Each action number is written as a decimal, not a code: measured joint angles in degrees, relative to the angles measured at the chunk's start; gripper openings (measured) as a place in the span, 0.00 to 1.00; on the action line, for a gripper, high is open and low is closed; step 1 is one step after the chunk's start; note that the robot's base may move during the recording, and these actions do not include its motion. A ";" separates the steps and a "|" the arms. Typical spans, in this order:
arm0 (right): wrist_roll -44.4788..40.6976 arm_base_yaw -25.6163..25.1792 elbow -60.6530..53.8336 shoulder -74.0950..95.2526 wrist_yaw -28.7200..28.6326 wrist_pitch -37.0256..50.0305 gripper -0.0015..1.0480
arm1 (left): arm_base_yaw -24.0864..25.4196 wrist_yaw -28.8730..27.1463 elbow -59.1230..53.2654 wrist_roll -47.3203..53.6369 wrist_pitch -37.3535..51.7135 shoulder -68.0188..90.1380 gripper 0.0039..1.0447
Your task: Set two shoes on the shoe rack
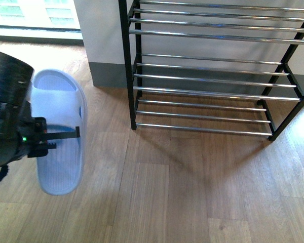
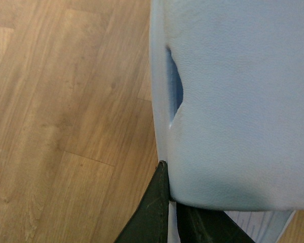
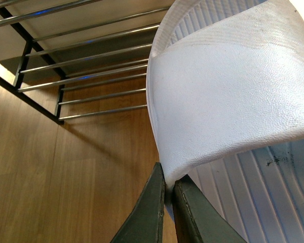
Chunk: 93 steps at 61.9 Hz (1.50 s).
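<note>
**A:** What is the step in hand, and how should it be done?

**B:** It looks like carrying. Nearest, at the left edge of the front view, the left arm [image 1: 7, 126] holds a pale blue slipper [image 1: 58, 101] with its footbed up and its long axis pointing away. Beyond it is bare wooden floor [image 1: 167, 192]. Farther off and to the right, the shoe rack [image 1: 125, 61] stands against the wall. I would swing the slipper right and forward, past the black corner post, and keep it level. Then I would set the sole across at least two chrome bars, because a slipper resting on one bar could tip through the gap. It should leave room beside it for the second slipper.

**A:** And the jaws?

**B:** The left jaws are almost closed. They pinch the blue slipper's side edge by the strap, with one finger outside and the other tucked beneath. The right jaws show only in their own wrist view. They are also narrow and clamp the rim of a white slipper [image 3: 233, 101], with the rack's lower shelves in view beyond.
</note>
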 joint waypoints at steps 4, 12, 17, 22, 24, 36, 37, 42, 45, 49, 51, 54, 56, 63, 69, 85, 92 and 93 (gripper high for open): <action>0.00 0.00 0.00 0.00 0.00 0.00 0.02 | -0.74 -1.46 -6.05 0.24 -0.48 -9.62 0.02; 0.00 0.00 0.00 0.00 0.00 0.00 0.02 | -1.57 -3.85 -13.92 1.31 -6.21 -27.82 0.02; 0.00 0.00 0.00 0.00 0.00 0.00 0.02 | -1.92 -4.92 -16.13 1.73 -10.62 -36.74 0.02; 0.00 0.00 0.00 0.00 0.00 0.00 0.02 | -2.67 -7.28 -17.92 2.82 -16.61 -47.74 0.02; 0.00 0.00 0.00 0.00 0.00 0.00 0.02 | -2.97 -8.02 -18.32 3.28 -18.53 -51.12 0.02; 0.00 0.00 0.00 0.00 0.00 0.00 0.02 | -3.93 -10.08 -19.41 5.44 -22.64 -61.40 0.02; 0.00 0.00 0.00 0.00 0.00 0.00 0.02 | -3.93 -10.12 -19.41 5.62 -22.67 -61.51 0.02; 0.00 0.00 0.00 0.00 0.00 0.00 0.02 | -3.93 -10.14 -19.47 5.86 -22.75 -61.42 0.02; 0.00 0.02 0.00 0.00 0.00 0.00 0.02 | -3.96 -10.08 -19.50 6.01 -22.77 -61.42 0.02; 0.00 0.00 0.00 0.00 0.00 0.00 0.02 | -4.02 -10.08 -19.50 6.05 -22.75 -61.44 0.02; 0.00 0.00 0.00 0.00 0.00 0.00 0.02 | -4.02 -10.08 -19.50 6.05 -22.75 -61.44 0.02; 0.00 0.00 0.00 0.00 0.00 0.00 0.02 | -4.02 -10.08 -19.50 6.05 -22.77 -61.42 0.02; 0.00 0.00 0.00 0.00 0.00 0.00 0.02 | -4.02 -10.08 -19.50 6.05 -22.75 -61.42 0.02; 0.00 0.00 0.00 0.00 0.00 0.00 0.02 | -4.02 -10.08 -19.50 6.05 -22.75 -61.42 0.02; 0.00 0.00 0.00 -0.02 0.00 0.00 0.02 | -4.02 -10.08 -19.50 6.05 -22.75 -61.42 0.02; 0.00 -0.02 0.00 -0.07 0.17 0.00 0.02 | -4.26 -10.01 -19.54 6.10 -22.80 -61.40 0.02; 0.02 -0.02 0.00 -0.04 0.20 -0.02 0.02 | -4.28 -10.01 -19.54 6.10 -22.80 -61.44 0.02; 0.02 -0.02 0.00 -0.04 0.20 0.00 0.02 | -4.28 -10.01 -19.54 6.10 -22.80 -61.42 0.02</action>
